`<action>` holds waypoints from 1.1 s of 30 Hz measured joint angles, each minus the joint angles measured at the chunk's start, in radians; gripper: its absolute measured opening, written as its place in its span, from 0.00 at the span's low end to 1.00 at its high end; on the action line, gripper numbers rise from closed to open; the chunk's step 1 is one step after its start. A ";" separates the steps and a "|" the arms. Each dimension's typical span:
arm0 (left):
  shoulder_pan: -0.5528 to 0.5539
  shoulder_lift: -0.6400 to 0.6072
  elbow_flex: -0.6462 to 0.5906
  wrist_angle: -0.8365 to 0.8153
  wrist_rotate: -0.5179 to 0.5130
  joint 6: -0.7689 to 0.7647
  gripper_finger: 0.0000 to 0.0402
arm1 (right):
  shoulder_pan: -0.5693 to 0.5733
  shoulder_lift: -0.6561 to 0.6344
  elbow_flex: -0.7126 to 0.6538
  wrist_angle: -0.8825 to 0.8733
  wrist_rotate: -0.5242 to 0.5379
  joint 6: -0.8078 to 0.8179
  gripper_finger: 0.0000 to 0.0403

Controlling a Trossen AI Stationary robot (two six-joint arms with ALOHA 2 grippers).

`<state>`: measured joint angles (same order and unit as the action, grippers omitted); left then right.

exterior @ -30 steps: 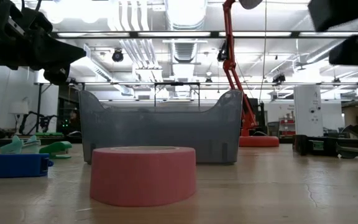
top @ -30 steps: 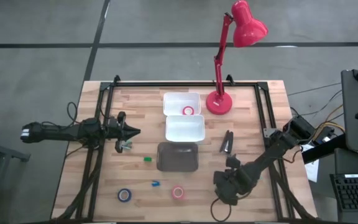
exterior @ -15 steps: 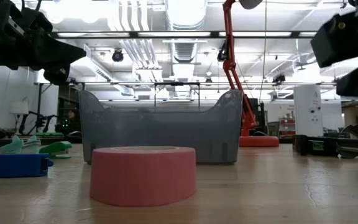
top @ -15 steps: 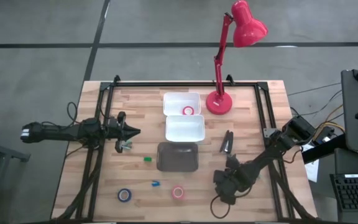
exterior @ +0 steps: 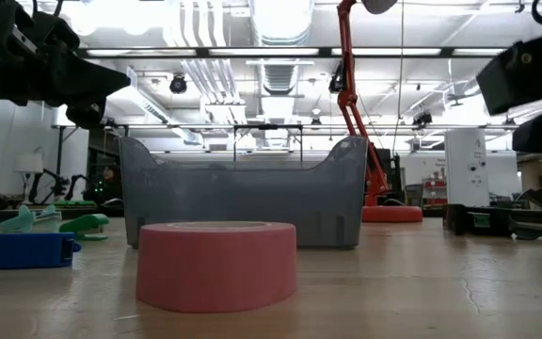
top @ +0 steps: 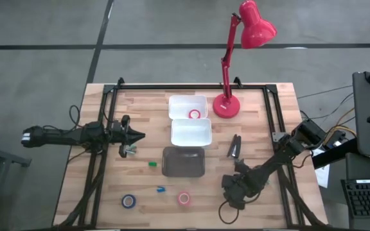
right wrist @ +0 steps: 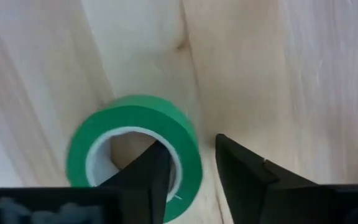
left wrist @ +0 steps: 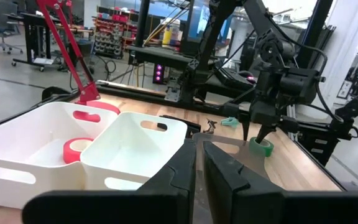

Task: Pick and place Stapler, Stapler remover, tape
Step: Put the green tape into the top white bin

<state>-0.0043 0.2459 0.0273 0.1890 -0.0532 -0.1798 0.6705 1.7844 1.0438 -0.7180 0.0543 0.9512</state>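
Green tape [right wrist: 135, 155] | lies flat on the desk [right wrist: 303, 74] right beneath your right gripper [right wrist: 188, 165], wall between parted, empty jaws | right arm is nearer | left gripper [left wrist: 199, 168] waits well apart, jaws clenched.

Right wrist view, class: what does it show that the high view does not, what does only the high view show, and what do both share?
Only the right wrist view: the green tape, its wall between the right arm's open jaws. Only the high view: lamp, stapler, white bins, blue tape, pink tape, left arm. Both: the wooden table and the right arm's jaws.
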 joint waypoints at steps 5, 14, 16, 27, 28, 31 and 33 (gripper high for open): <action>0.000 0.000 0.000 0.000 0.000 0.000 0.08 | -0.003 0.000 0.032 0.000 0.032 -0.047 0.16; 0.000 0.000 0.000 0.000 0.000 0.000 0.08 | -0.041 0.000 0.093 -0.010 0.106 -0.164 0.10; 0.000 0.000 0.000 0.000 0.000 0.000 0.08 | -0.054 0.000 0.109 -0.011 0.106 -0.197 0.11; 0.000 0.000 0.000 0.000 0.000 0.000 0.08 | -0.152 -0.008 0.304 -0.346 0.242 -0.359 0.11; 0.000 0.000 0.000 -0.001 0.000 0.000 0.08 | -0.161 -0.009 0.327 -0.393 0.285 -0.375 0.11; 0.000 0.000 0.000 -0.005 0.000 0.000 0.08 | -0.194 -0.011 0.394 -0.480 0.411 -0.422 0.12; 0.000 0.000 0.000 -0.005 0.000 0.000 0.08 | -0.220 -0.011 0.435 -0.501 0.498 -0.472 0.13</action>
<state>-0.0041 0.2455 0.0273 0.1837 -0.0532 -0.1798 0.4507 1.7737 1.4785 -1.2194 0.5520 0.4788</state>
